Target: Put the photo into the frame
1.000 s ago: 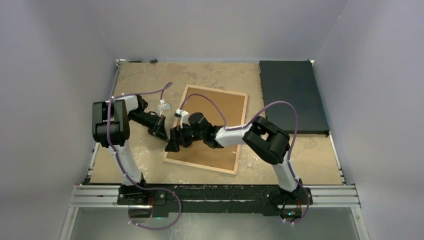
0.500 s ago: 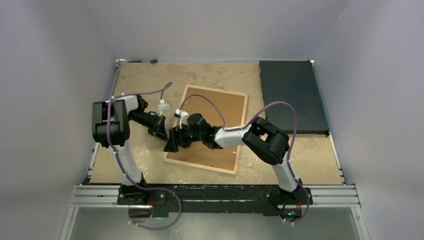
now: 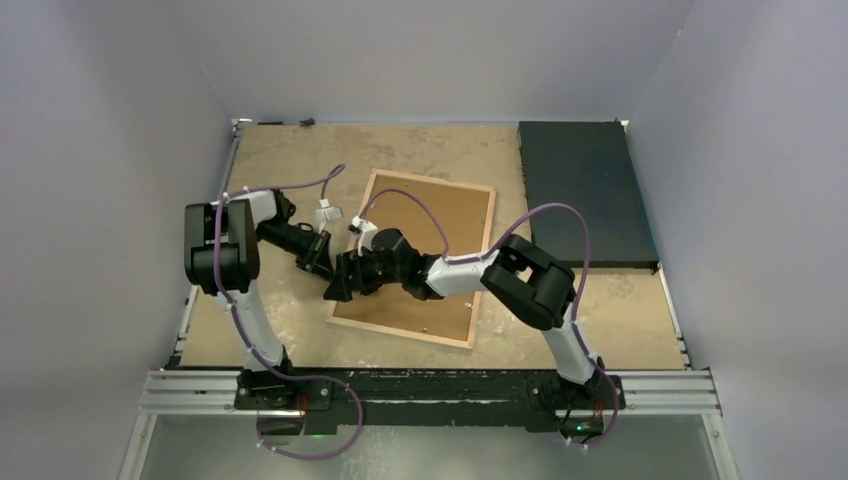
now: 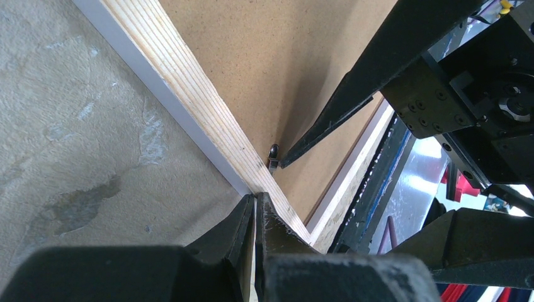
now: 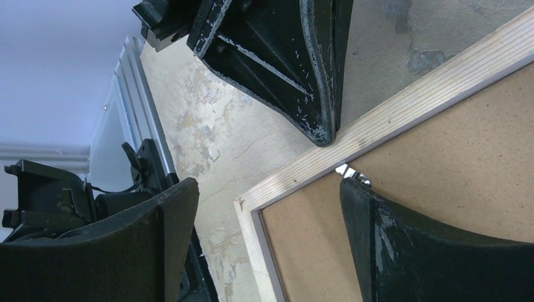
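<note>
The frame (image 3: 432, 181) lies face down mid-table, its light wood back up, with a brown backing board (image 3: 450, 215) set in it. The photo is hidden. My left gripper (image 3: 322, 262) is shut, and its tips (image 4: 255, 198) rest on the frame's left wooden rail (image 4: 189, 94). My right gripper (image 3: 338, 285) stands open over the same rail. In the right wrist view (image 5: 267, 185) one finger hangs off the frame over the table. The other finger's tip touches a small metal clip (image 5: 354, 175) at the board's edge, also seen as the clip (image 4: 273, 153) from the left wrist.
A black rectangular mat (image 3: 585, 190) lies at the back right of the table. The two grippers sit close together at the frame's left edge. The rail holding the arm bases (image 3: 430, 392) runs along the near edge.
My right gripper has slid slightly left along the frame's left rail, closer to the left gripper. The left arm and the frame have not moved.
</note>
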`<state>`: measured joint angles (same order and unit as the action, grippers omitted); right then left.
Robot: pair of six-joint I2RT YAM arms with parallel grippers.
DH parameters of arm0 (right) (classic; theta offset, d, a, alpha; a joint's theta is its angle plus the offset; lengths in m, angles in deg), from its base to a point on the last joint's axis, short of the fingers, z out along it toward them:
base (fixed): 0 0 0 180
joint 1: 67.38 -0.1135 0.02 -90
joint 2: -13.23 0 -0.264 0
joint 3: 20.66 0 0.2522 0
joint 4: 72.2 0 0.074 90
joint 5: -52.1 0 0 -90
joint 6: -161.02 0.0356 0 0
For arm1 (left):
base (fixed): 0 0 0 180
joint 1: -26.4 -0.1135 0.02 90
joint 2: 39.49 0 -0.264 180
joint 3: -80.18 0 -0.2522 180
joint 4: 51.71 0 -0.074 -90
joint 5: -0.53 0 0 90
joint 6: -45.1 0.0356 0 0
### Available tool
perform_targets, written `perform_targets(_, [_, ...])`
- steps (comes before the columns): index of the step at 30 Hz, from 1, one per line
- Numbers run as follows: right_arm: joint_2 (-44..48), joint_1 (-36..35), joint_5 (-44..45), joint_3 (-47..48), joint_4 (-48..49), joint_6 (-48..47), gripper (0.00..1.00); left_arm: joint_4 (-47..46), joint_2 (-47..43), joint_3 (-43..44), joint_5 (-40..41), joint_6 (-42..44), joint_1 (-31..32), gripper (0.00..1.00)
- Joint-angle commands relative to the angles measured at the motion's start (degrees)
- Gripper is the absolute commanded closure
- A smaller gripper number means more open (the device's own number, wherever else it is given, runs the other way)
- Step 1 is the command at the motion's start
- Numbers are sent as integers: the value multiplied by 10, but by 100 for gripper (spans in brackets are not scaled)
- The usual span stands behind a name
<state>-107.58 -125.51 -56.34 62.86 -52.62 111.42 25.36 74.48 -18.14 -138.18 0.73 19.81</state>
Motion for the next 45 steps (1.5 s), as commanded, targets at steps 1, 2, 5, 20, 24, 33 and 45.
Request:
perform_targets(1, [-9, -4, 34, -4, 15, 10, 15, -20, -10, -1, 10, 28, 8, 100])
perform_targets(2, [-10, -5, 37, -4, 16, 12, 15, -20, -11, -1, 11, 29, 8, 100])
perform_targets(5, [-12, -12, 53, -3, 15, 21, 15, -20, -12, -2, 12, 30, 8, 100])
perform_targets(20, [-12, -22, 117, -9, 10, 21, 15, -12, -12, -1, 7, 37, 8, 100])
perform_targets(24, [-19, -22, 125, -6, 16, 20, 15, -9, -11, -3, 6, 43, 8, 100])
perform_targets(33, [19, -25, 50, -19, 43, 11, 13, 3, -16, 9, 16, 50, 4, 100])
perform_targets(45, [293, 110, 136, -154, -218, 18, 1, -40, -52, -6, 96, 53, -8, 100])
